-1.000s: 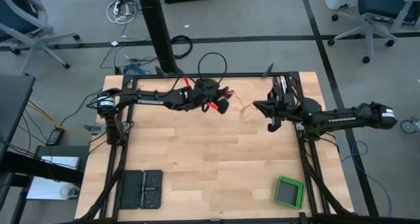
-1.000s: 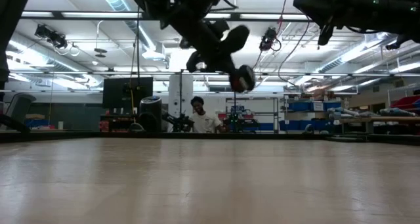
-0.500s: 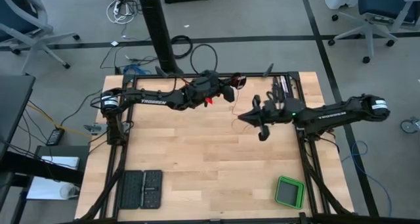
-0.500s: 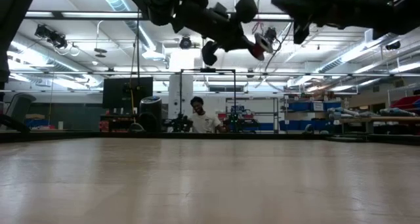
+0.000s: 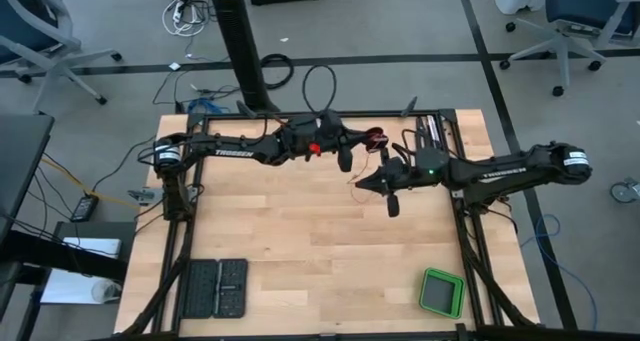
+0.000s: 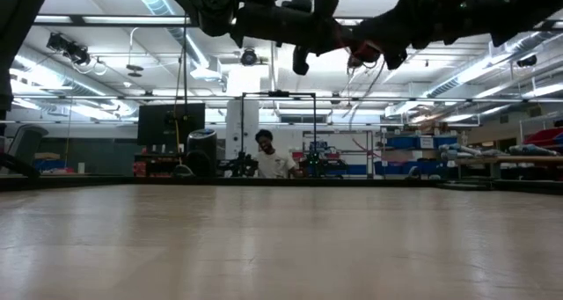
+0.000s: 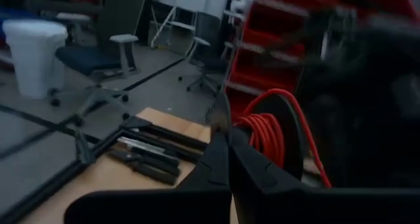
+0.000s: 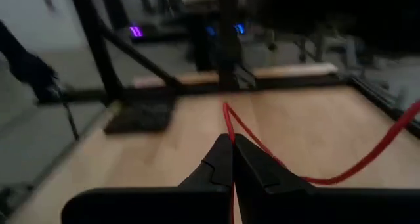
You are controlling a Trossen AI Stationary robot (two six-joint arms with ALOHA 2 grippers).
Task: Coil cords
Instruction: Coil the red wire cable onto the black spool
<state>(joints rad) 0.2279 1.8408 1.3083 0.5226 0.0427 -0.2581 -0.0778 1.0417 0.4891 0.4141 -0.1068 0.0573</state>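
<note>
The cord is thin and red-orange. Part of it is wound in a coil [image 7: 264, 133] on a dark round reel [image 5: 375, 138], high above the far middle of the table. My left gripper [image 7: 222, 122] is level and shut, its tips at that coil. A free strand [image 8: 367, 159] sags from the coil to my right gripper [image 8: 230, 140], which is shut on it just near-right of the left one [image 5: 360, 181]. Both grippers hang well above the wood in the low view, with the red coil [image 6: 364, 51] between them. My left gripper's shut fingers [image 7: 246, 165] meet the reel beside the wound cord [image 7: 257, 129], coming level from the table's left. The fingers themselves hide the place of contact. The reel is lifted clear of the table. My right gripper pinches one strand of the cord [image 8: 228, 119] between its two fingertips, coming almost level from the table's right. The strand leaves the tips, bends back and hangs slack in a curve, clear of the table.
A green-rimmed box [image 5: 440, 293] sits at the table's near right. Two black pads [image 5: 215, 287] lie at the near left. Black frame rails [image 5: 462, 231] run along the table's sides. A person [image 6: 264, 156] sits in the room behind the table.
My left gripper has risen and tipped up from slanting downward to level, carrying the reel up and toward the far right. My right gripper has gone toward the table's left, closing in on the left gripper, and its strand now hangs shorter between them.
</note>
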